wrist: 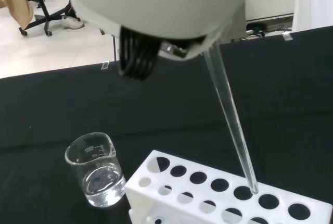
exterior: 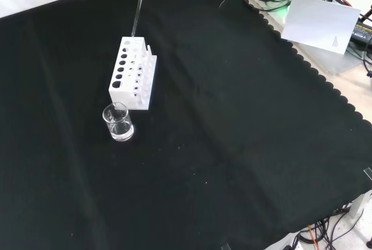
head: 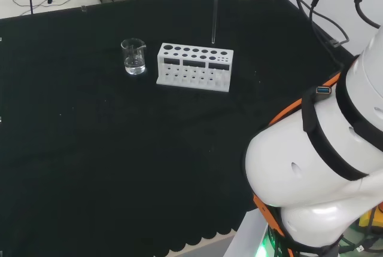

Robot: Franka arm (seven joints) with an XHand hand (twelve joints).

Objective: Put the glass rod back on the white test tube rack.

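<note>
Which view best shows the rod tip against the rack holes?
The wrist view: the glass rod tip sits just above a hole in the white rack. Head and front views show the rod thin and faint above the rack's end.

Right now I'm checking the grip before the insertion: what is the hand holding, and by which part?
The hand holds the glass rod by its upper end; the lower tip hangs at the white rack.
</note>
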